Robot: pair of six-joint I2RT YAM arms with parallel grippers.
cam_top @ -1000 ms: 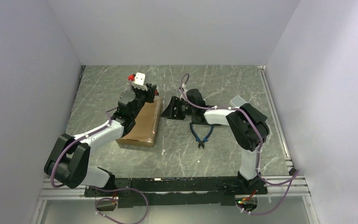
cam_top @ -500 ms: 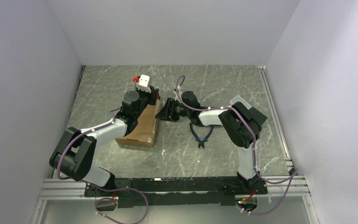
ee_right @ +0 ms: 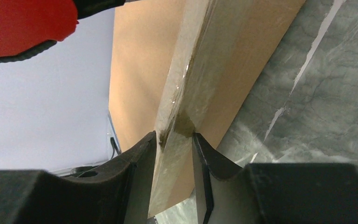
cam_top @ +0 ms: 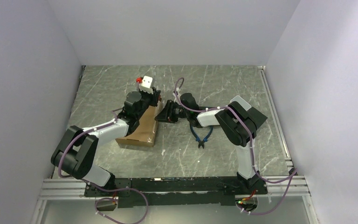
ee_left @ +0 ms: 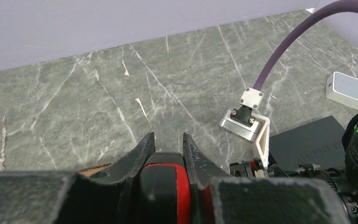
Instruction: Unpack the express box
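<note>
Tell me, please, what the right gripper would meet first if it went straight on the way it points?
The express box: its taped edge sits between the right gripper's fingers, seemingly pinched, so going on drives it deeper onto cardboard.

My grey marble table [cam_top: 223,84] carries 1 express box [cam_top: 144,128], its edge between my right jaws, and blue-handled pliers [cam_top: 202,135] to the right of them.
</note>
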